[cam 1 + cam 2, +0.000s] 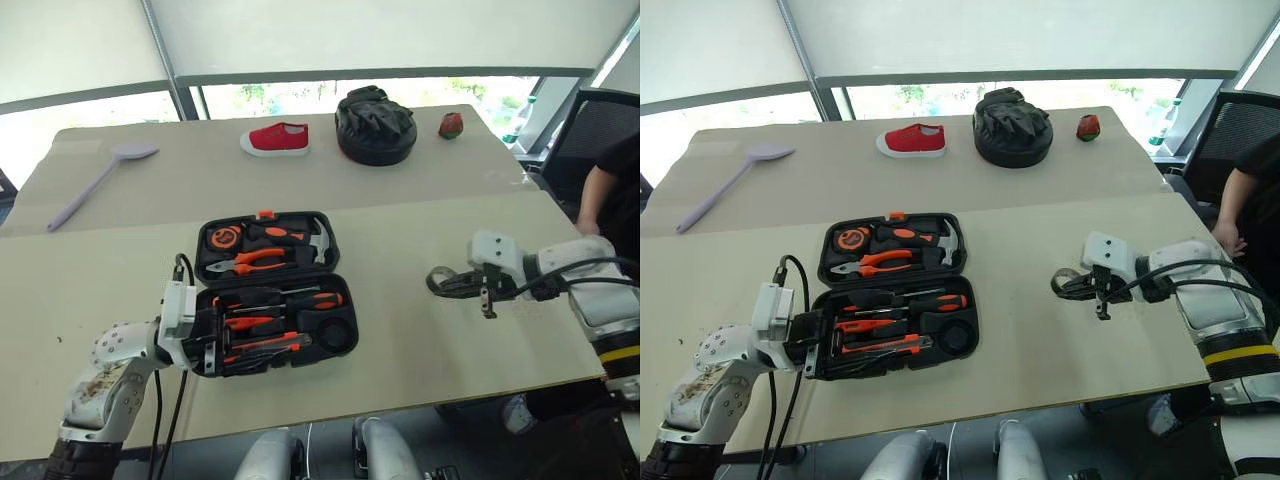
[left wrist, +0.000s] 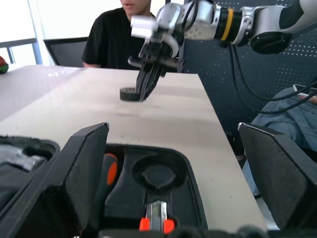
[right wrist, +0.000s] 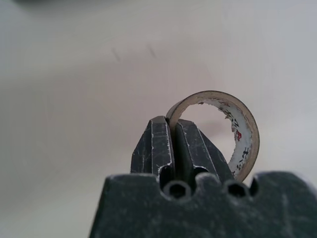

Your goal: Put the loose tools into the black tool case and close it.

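Left eye view: the black tool case [image 1: 272,292] lies open near the middle of the tan table [image 1: 430,330], its lid half toward 12 o'clock with pliers [image 1: 250,262] and a hammer [image 1: 318,240] in their slots. The near half holds the screwdrivers [image 1: 285,299] and the utility knife [image 1: 262,346], with a round empty recess [image 1: 333,332] at its right end. The left gripper [image 1: 205,345] sits at the case's 8 o'clock corner, fingers spread wide apart. At 3 o'clock from the case, well apart from it, the right gripper [image 1: 450,284] is pinched on the small tape roll [image 1: 438,279], held just above the table.

Right eye view: far across the table, from 10 o'clock round to 1 o'clock of the case, lie a lilac spoon [image 1: 725,185], a red shoe [image 1: 911,140], a black glove bundle [image 1: 1013,126] and a small red-green object [image 1: 1089,126]. A person's arm [image 1: 1240,200] shows at the right edge.

Left wrist view: the wide-spread fingers [image 2: 86,168] frame the case's round recess — beyond it the right gripper grips the tape roll over the table.

Right wrist view: the two fingers [image 3: 159,148] are closed on the wall of the roll, one finger inside the ring and one outside — the roll is held flat.
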`<state>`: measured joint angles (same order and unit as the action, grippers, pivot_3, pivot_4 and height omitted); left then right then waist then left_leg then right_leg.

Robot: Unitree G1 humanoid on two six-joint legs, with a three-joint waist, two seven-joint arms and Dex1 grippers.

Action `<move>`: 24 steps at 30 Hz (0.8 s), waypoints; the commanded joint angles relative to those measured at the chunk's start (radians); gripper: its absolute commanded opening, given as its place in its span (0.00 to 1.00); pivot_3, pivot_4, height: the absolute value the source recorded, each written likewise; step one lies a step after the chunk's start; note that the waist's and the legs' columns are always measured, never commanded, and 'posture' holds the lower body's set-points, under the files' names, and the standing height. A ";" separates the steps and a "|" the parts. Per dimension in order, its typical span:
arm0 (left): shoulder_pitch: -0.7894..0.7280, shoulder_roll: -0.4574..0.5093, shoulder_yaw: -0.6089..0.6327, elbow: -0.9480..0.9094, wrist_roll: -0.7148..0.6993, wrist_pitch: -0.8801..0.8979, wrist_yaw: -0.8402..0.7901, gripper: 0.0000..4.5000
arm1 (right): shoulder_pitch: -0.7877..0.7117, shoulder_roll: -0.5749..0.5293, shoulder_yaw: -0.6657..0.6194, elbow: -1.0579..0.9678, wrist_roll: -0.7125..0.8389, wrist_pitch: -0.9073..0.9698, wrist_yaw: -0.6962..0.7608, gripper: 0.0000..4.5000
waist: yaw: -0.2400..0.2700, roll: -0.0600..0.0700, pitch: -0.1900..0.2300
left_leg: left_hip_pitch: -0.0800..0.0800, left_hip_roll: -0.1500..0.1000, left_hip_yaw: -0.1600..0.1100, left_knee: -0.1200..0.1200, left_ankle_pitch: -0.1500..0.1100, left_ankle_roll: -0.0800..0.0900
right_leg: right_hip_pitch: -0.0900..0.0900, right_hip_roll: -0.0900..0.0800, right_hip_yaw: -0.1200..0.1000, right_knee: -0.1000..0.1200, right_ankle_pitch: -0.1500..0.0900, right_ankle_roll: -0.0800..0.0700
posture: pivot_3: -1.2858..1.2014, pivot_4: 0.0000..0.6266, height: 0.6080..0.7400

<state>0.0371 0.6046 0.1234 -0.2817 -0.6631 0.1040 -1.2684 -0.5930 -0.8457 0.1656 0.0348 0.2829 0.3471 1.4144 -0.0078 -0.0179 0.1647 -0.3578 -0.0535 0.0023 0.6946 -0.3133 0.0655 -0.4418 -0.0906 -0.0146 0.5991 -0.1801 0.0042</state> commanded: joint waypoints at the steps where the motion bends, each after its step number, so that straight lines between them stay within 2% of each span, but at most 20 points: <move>1: 0.054 0.015 0.046 0.008 0.019 -0.056 -0.016 1.00 | -0.058 0.080 0.034 -0.248 0.168 0.156 0.021 0.01 | -0.002 0.000 0.000 | 0.000 0.000 -0.001 0.000 -0.001 0.002 | 0.000 0.000 -0.001 0.000 0.000 0.000 | 0.52 0.24 1.00; 6: 0.139 0.020 0.094 0.037 0.041 -0.127 -0.038 1.00 | -0.037 0.172 0.162 -0.333 0.145 0.206 -0.026 0.01 | 0.015 0.000 0.000 | -0.001 -0.001 -0.003 0.001 -0.003 0.004 | 0.000 -0.002 -0.003 -0.001 0.000 0.000 | 0.52 0.24 1.00; 13: 0.206 0.027 0.136 0.035 0.051 -0.159 -0.027 1.00 | -0.035 0.218 0.294 -0.255 0.000 0.143 -0.079 0.01 | 0.018 0.000 0.000 | -0.005 -0.004 -0.002 0.004 -0.002 0.002 | -0.001 -0.003 -0.005 -0.004 0.002 0.003 | 0.52 0.24 1.00; 20: 0.240 0.028 0.139 -0.013 0.046 -0.149 0.008 1.00 | -0.041 0.162 0.347 -0.192 -0.121 0.063 -0.050 0.01 | 0.018 0.000 0.000 | -0.006 -0.004 -0.002 0.004 -0.001 0.000 | -0.004 -0.002 -0.007 -0.003 0.002 0.003 | 0.52 0.24 1.00; 24: 0.248 0.036 0.137 -0.030 0.043 -0.130 0.023 1.00 | -0.045 0.143 0.386 -0.218 -0.118 0.129 -0.002 0.01 | 0.020 0.000 0.000 | -0.006 -0.004 -0.002 0.004 -0.001 -0.001 | -0.003 -0.002 -0.008 -0.003 0.002 0.002 | 0.52 0.24 1.00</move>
<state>0.2815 0.6257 0.2435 -0.2734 -0.6090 -0.0352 -1.2553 -0.6384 -0.6754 0.5319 -0.1580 0.1740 0.4474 1.3591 0.0122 -0.0180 0.1647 -0.3638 -0.0572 0.0001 0.6989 -0.3140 0.0650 -0.4444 -0.0930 -0.0227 0.5962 -0.1779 0.0066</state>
